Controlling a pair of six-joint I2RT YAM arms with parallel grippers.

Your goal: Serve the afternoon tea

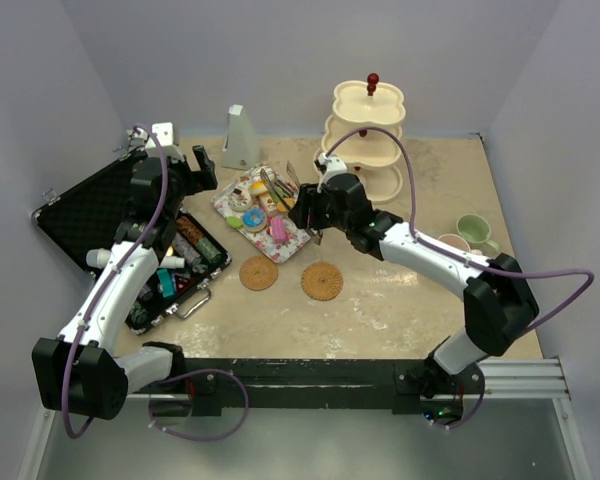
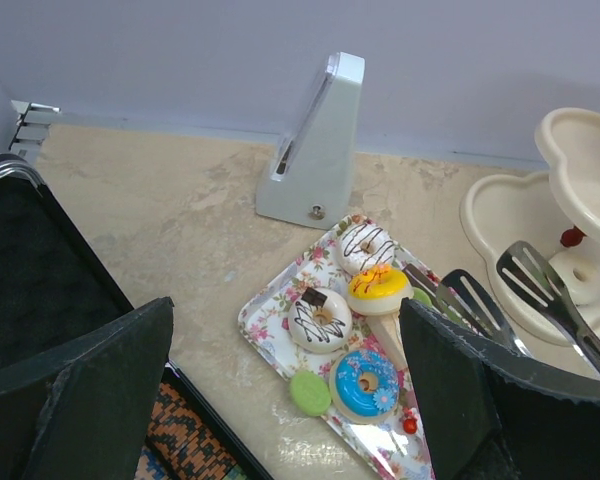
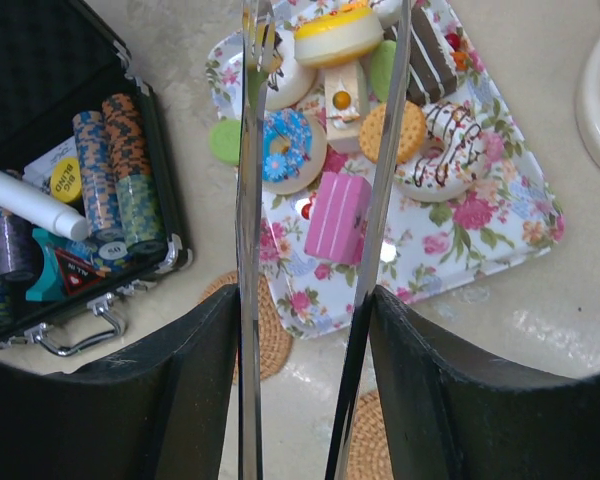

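A floral tray (image 1: 292, 243) holds several toy donuts and cakes. My right gripper (image 1: 310, 215) is half open, with metal tongs (image 3: 248, 200) between its fingers over the tray (image 3: 480, 215). The tong arms stand on either side of a yellow-topped cake (image 3: 338, 35), with a pink cake (image 3: 338, 217) and a blue donut (image 3: 285, 145) below them. My left gripper (image 2: 285, 320) is open and empty high up at the left of the tray. The cream three-tier stand (image 1: 370, 130) is at the back right. Green mug (image 1: 475, 230) and pink mug (image 1: 452, 243) are at the right. Two woven coasters (image 1: 259, 272) lie in front of the tray.
An open black case (image 1: 110, 225) of chips and tools lies at the left, under my left arm. A grey pyramid-shaped object (image 1: 240, 138) stands behind the tray. Pale lavender walls close the back and both sides.
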